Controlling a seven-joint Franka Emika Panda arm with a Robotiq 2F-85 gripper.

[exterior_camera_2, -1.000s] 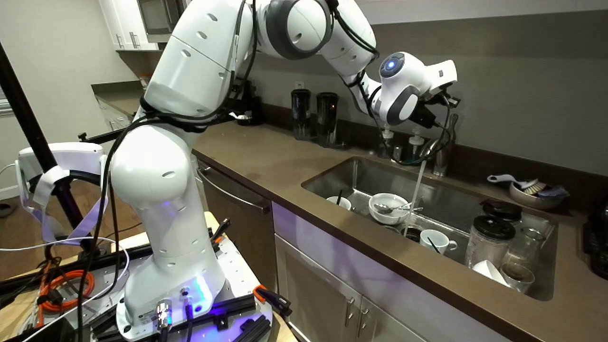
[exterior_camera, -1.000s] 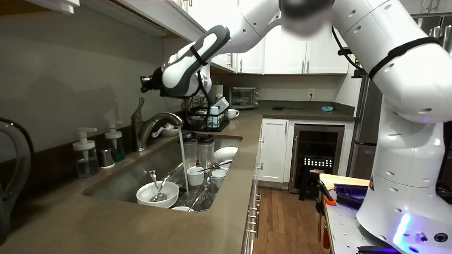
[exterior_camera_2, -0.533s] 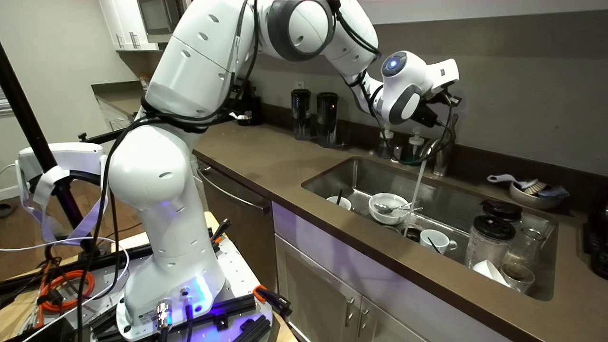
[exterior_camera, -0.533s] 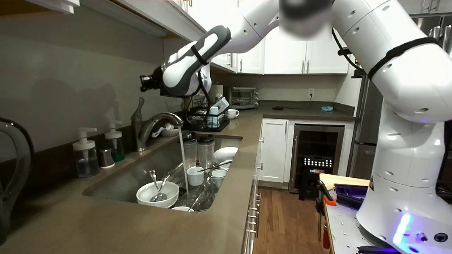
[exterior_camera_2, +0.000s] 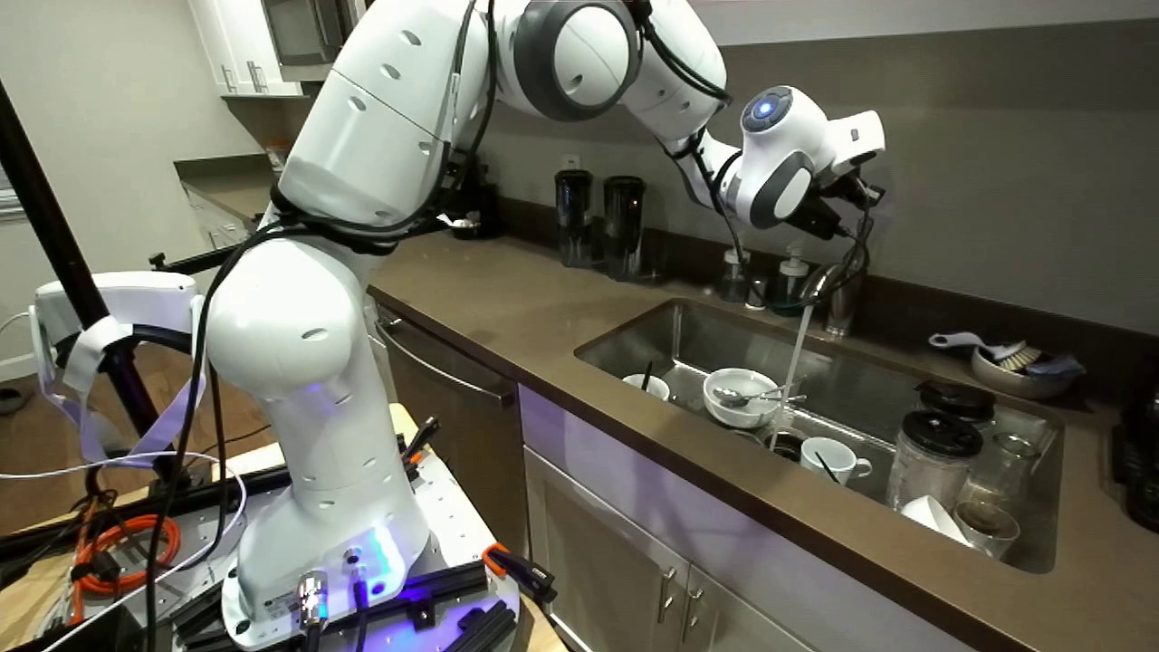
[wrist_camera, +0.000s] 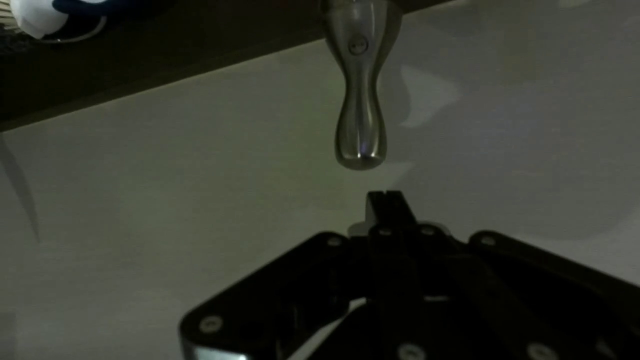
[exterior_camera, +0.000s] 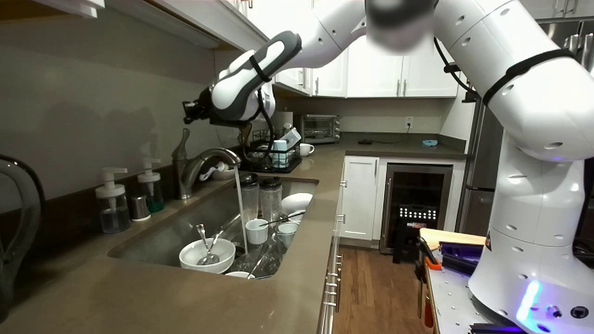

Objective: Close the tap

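Black two-fingered pincer (wrist_camera: 385,194): fingertips (wrist_camera: 376,202) meeting, nothing between them, nothing held.
Silver-grey metal tap with high arched spout (exterior_camera: 191,172): below the pincer; clear running water (exterior_camera: 240,204) from it, so closing remains to be done.
Slim waisted metal lever handle (wrist_camera: 361,100): just below the fingertips, apparently apart; depth hard to tell. Likely fault — paired fingertips skidding off its smooth rounded end, if pushed off-centre. A push the wrong way would probably leave the flow on.
Plain matt grey wall (wrist_camera: 150,210): behind the lever, facing the pincer; could be struck should the reach run too deep.
Thin black looped cable (exterior_camera: 269,123): hanging lower than the pincer, near the spout; could snag there on a descent.
Brown smooth counter (exterior_camera_2: 507,290): well below the pincer, bearing the tap.
Grey steel sink (exterior_camera_2: 715,335): farther below the pincer — white round bowl (exterior_camera: 190,259), white handled mug (exterior_camera: 256,234), clear jars with black lids (exterior_camera_2: 933,462) inside.
Kitchen around the pincer: white wall cabinets (exterior_camera: 374,72), grey boxy toaster oven (exterior_camera: 320,129), brown plank floor (exterior_camera: 371,287).
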